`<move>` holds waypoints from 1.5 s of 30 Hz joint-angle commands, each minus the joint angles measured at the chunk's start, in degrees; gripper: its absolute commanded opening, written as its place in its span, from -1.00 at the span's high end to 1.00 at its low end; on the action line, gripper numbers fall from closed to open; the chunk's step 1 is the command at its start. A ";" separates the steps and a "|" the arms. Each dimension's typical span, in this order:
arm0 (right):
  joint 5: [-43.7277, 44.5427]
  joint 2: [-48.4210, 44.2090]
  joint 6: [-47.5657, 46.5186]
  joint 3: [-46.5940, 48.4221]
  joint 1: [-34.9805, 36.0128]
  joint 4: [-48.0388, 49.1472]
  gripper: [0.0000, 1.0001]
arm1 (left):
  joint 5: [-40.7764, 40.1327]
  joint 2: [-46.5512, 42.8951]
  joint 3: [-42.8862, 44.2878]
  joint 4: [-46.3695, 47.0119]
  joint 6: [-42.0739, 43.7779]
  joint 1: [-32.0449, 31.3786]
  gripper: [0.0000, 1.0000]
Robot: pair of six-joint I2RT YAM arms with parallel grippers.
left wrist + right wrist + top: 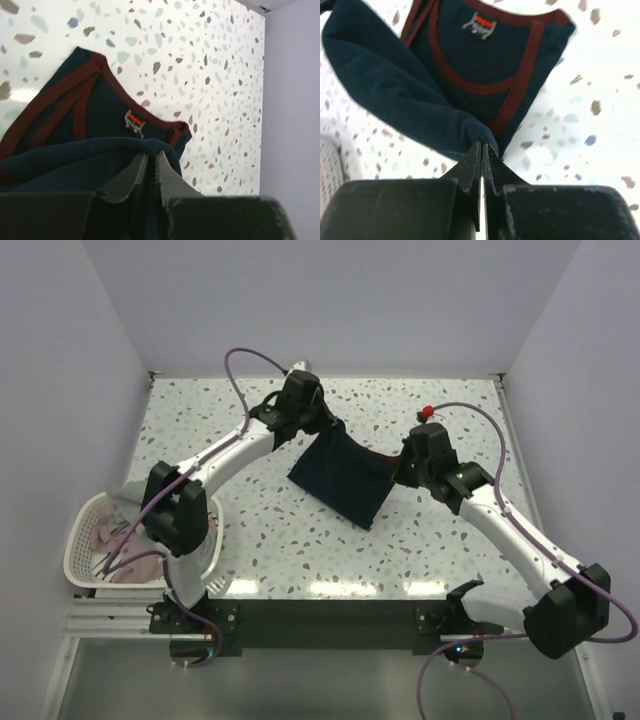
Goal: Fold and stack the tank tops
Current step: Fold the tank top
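Note:
A navy tank top (345,485) with dark red trim lies partly folded in the middle of the table, its lower hem lifted over the rest. My left gripper (326,426) is shut on a fold of its navy cloth at the far left corner. In the left wrist view the fingertips of that gripper (151,154) pinch the hem above the neckline and its label (134,121). My right gripper (396,466) is shut on the other corner. In the right wrist view that gripper (483,145) clamps bunched navy cloth over the top's neckline (485,60).
A white slotted basket (82,540) at the near left edge holds pale pinkish tank tops (125,568). A small red object (428,412) sits near the back right. Pale walls close in the table at the back and sides.

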 commanded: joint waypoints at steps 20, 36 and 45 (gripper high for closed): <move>-6.11 37.61 -5.86 10.26 -21.88 25.05 -0.12 | 14.10 30.00 21.70 36.64 5.09 6.59 -0.33; 2.97 35.31 -8.41 19.13 -7.90 15.47 -0.08 | 1.18 6.97 -8.17 24.42 -2.55 3.18 0.41; 2.26 47.44 -8.68 24.77 -12.90 15.29 -0.01 | 3.55 10.56 -16.71 27.68 -3.16 -1.04 0.65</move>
